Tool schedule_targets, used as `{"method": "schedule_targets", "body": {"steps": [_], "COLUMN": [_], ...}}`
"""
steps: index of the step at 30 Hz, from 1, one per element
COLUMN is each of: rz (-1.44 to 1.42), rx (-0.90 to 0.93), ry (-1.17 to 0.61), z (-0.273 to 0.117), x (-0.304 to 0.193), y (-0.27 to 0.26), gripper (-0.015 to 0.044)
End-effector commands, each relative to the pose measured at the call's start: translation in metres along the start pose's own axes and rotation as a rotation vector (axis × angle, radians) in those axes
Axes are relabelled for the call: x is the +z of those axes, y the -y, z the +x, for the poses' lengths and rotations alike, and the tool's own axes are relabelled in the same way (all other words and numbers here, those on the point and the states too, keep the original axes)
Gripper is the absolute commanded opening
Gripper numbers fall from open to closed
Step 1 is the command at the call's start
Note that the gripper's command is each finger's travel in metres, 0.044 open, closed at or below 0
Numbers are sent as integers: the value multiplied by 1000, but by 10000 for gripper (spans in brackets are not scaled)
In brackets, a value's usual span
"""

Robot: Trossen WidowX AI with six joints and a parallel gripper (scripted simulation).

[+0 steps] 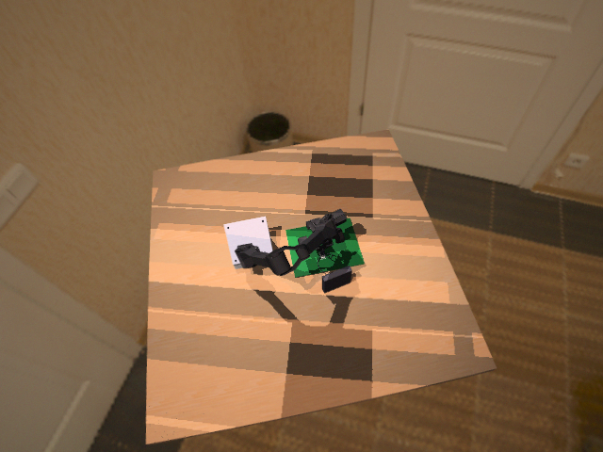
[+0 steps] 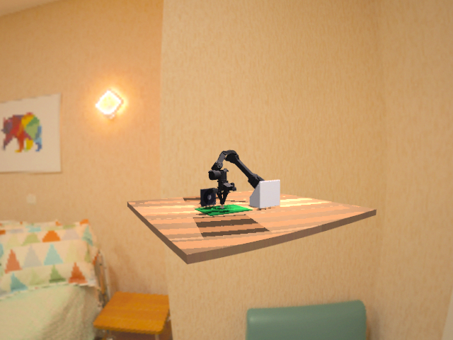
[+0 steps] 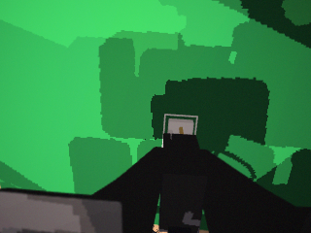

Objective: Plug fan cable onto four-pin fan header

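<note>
The green board [image 1: 299, 268] [image 2: 239, 210] [image 3: 44, 97] lies flat on the table. The black fan [image 1: 336, 281] [image 2: 207, 197] stands upright beside it. My gripper [image 2: 221, 205] [image 3: 180, 155] points down low over the board and is shut on the small dark plug [image 3: 180, 141]. The pale header [image 3: 180, 124], with a light outline around it and a gold pin showing, sits directly at the plug's far edge in the wrist view. The plug and fingers hide the rest of the header. How deep the plug sits cannot be told. Thin dark cable curves show beside the fingers.
A white block [image 1: 247, 236] [image 2: 270, 193] stands by the arm's base, near the board. A grey block fills the wrist view's lower left corner; what it is cannot be told. Dark shadows cross the board and the table [image 1: 194, 389] [image 2: 311, 219].
</note>
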State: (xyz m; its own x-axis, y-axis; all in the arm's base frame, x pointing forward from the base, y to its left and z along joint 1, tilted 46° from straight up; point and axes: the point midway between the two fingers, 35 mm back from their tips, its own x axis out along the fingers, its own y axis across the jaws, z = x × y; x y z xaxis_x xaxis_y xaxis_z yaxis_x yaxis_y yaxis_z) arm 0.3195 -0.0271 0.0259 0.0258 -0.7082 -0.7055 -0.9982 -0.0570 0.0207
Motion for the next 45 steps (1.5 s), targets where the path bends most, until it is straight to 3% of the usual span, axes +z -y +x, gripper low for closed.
{"method": "schedule_targets", "body": {"steps": [1,45], "rz": [4,26], "rx": [-2,-2], "ry": [-2,-2], "z": [-2,2], "x": [-1,-1], "y": [0,5], "gripper": [0,0]}}
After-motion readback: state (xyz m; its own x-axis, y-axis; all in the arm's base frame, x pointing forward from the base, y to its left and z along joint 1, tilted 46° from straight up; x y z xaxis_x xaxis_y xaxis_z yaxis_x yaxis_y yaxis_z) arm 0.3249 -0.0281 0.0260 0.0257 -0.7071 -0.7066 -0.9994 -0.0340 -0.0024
